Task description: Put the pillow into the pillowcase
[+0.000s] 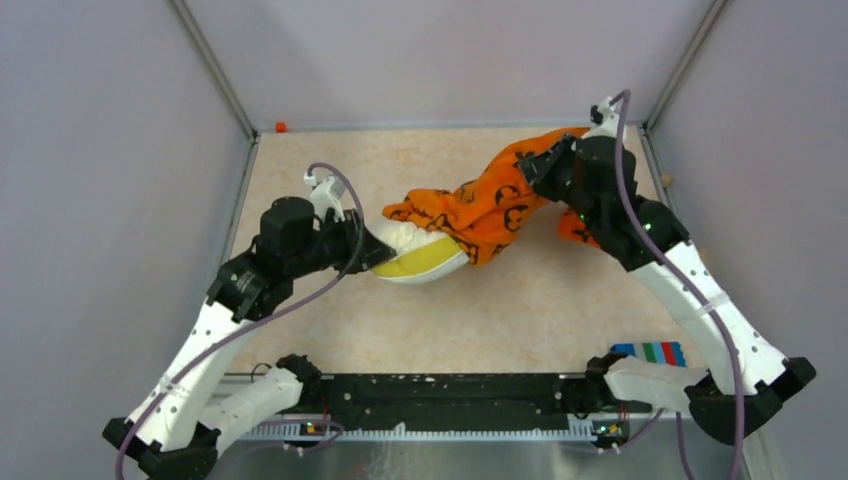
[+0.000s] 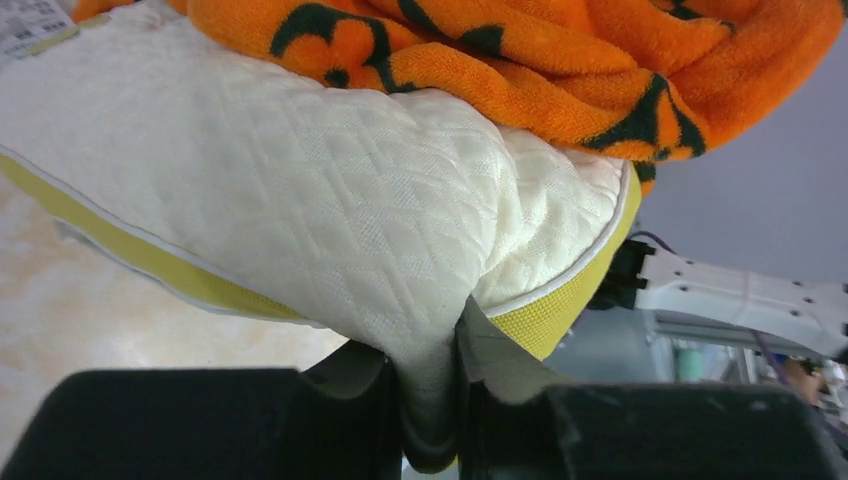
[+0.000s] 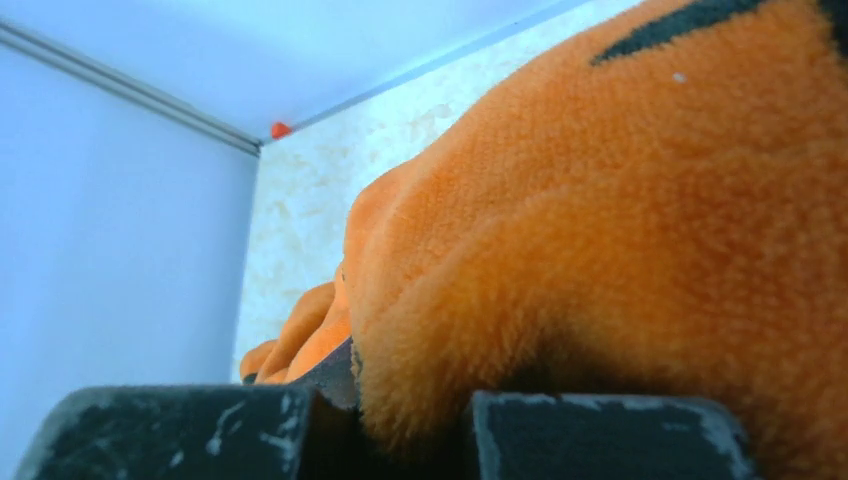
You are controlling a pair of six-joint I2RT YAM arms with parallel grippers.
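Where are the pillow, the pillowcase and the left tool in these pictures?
pillow (image 2: 300, 200), left wrist view, on its quilted white face.
pillowcase (image 1: 490, 205), top external view, on its bunched orange middle.
left tool (image 2: 430, 395), left wrist view, between its fingertips, pinching the pillow's edge.

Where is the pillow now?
The pillow is at the centre of the top view, gripped by the left pincer, its right end covered by the pillowcase.
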